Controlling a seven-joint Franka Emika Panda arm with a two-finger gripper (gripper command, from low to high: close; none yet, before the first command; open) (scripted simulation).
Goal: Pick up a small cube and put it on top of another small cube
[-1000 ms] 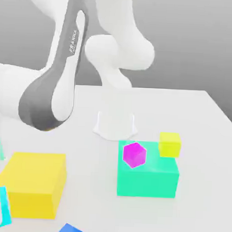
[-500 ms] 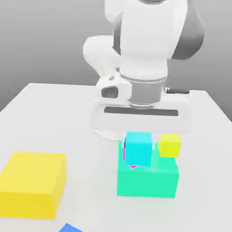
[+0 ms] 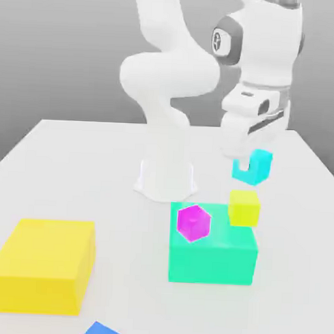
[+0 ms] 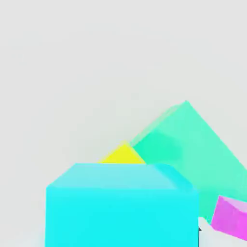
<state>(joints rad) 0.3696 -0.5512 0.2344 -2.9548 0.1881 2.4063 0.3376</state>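
The pincer (image 3: 246,161) is pinching the small cyan cube (image 3: 254,167) and holds it up in the air, right above the small yellow-green cube (image 3: 244,207). That one sits on the big teal-green block (image 3: 212,255), where a small pink cube (image 3: 194,222) rests.

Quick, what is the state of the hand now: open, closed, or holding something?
Hand: closed on the small cyan cube, held in the air above the small yellow-green cube.
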